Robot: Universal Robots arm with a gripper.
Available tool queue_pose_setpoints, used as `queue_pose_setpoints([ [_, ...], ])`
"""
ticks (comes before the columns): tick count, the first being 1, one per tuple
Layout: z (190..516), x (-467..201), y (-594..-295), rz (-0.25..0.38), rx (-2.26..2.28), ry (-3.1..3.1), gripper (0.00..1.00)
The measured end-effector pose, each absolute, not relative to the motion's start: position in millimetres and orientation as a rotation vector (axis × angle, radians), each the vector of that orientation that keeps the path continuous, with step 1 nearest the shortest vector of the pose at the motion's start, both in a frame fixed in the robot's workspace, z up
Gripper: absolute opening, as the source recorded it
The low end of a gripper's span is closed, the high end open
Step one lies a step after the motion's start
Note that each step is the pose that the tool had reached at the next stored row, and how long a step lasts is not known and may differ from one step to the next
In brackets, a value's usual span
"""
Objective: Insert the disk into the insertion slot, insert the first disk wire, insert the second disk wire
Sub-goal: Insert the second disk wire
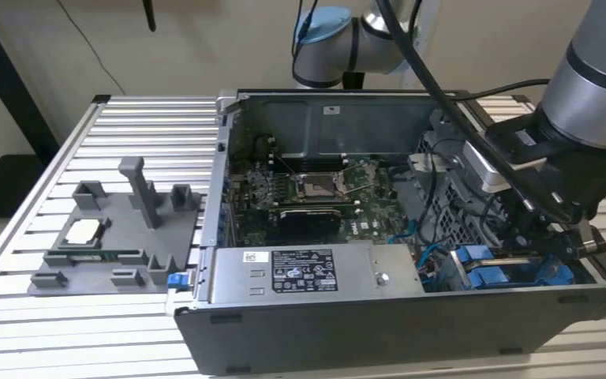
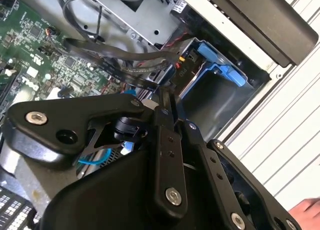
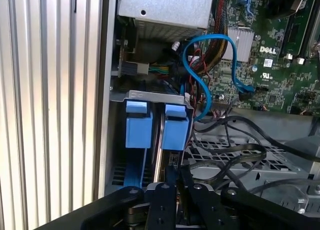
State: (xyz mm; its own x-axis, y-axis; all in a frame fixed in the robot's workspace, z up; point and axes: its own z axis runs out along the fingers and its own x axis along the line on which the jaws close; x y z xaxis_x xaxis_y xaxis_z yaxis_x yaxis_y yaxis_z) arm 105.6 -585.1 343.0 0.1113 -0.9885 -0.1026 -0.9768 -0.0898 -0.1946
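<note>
Exterior view placed the arm over the open case, its gripper down at about 4 o'clock in the frame, right above the blue carriers in the slot. In the first wrist view the disk stood on edge between two blue carriers, apparently already seated in the slot, with the gripper just behind its edge. The fingers looked nearly together, but whether they pinched a wire or the disk edge I could not tell. The disk should be stiff, fairly heavy and shock-sensitive, best held by its plastic frame. The wires looked thin and floppy, best gripped at the plug. A blue cable looped nearby. The connector ends were hidden behind the gripper body.
</note>
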Motion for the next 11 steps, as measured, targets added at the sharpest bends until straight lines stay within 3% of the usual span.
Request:
queue_pose_setpoints([
  [11,336.7,107.0,-585.1,-0.080,-2.171,1.960,0.16],
])
